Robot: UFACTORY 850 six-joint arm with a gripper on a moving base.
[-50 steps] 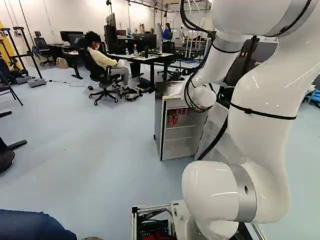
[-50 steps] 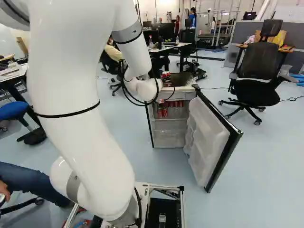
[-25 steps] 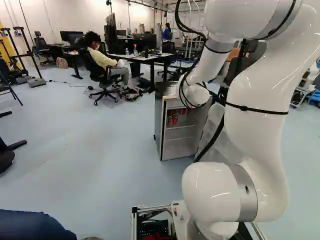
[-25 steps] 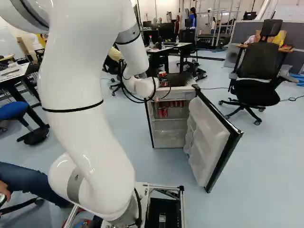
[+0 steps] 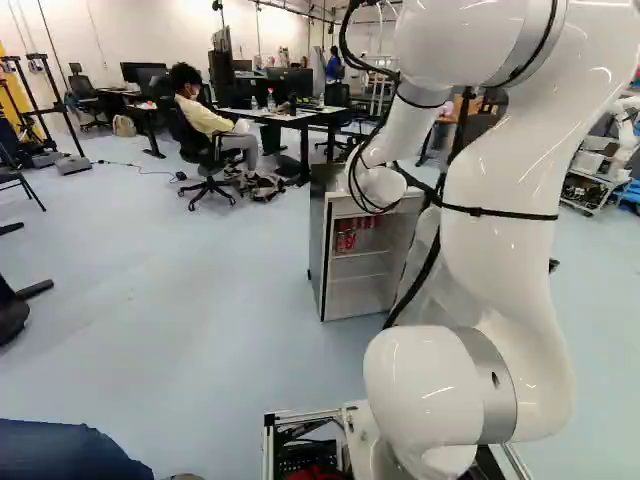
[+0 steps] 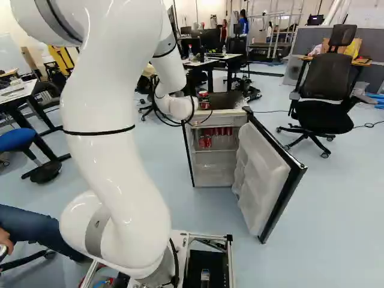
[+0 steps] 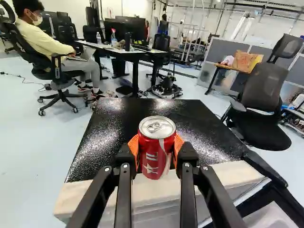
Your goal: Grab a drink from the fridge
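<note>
I'm pinching the can (image 7: 157,142) between both pads (image 7: 133,149).
In the right base view, the door (image 6: 259,180) is standing open at the fridge's (image 6: 213,174) four o'clock.

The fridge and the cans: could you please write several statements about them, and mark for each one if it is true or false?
1. The fridge has its door closed. False: the door stands open.
2. The tool grips a red can from two sides. True.
3. The gripped can lies on its side. False: it is upright, with its silver lid facing up.
4. More red cans are inside the fridge. True.
5. In the right base view, the black office chair is left of the fridge. False: it is to the right of it.
</note>
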